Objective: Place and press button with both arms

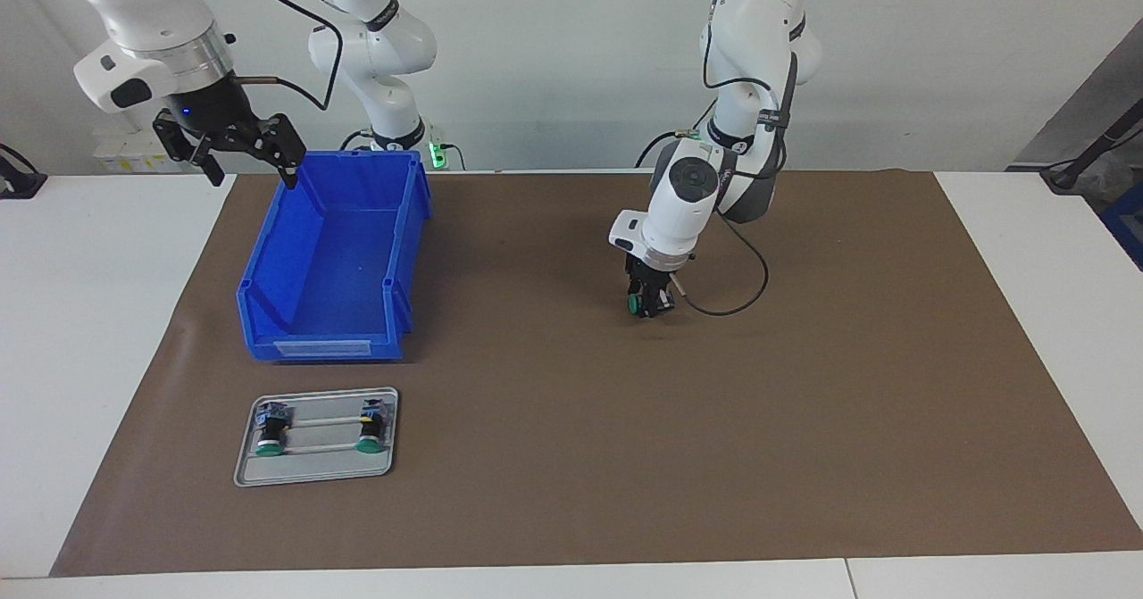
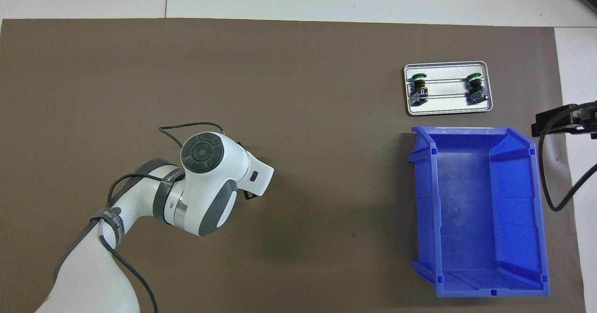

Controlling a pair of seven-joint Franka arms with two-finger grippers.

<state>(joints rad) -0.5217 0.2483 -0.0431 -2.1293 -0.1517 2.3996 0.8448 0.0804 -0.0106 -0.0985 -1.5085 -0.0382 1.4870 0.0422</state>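
Fingers of the left gripper (image 1: 649, 303), at frame centre low over the brown mat (image 1: 804, 420), are closing around the green-capped button (image 1: 634, 303), cap sideways, while the right gripper (image 1: 241, 148) waits open, upper left.

An empty blue bin (image 1: 332, 260) sits on the brown mat (image 1: 714, 420); just beside it, a metal tray (image 1: 312, 470) (farther from the robots).

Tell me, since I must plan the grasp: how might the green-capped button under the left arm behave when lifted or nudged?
The button lies on its side on the brown mat at the left tool. Its round cap and cylindrical body suggest it may roll if nudged. It looks small and rigid, so probably light and stiff. The smooth cap could slip between fingers.
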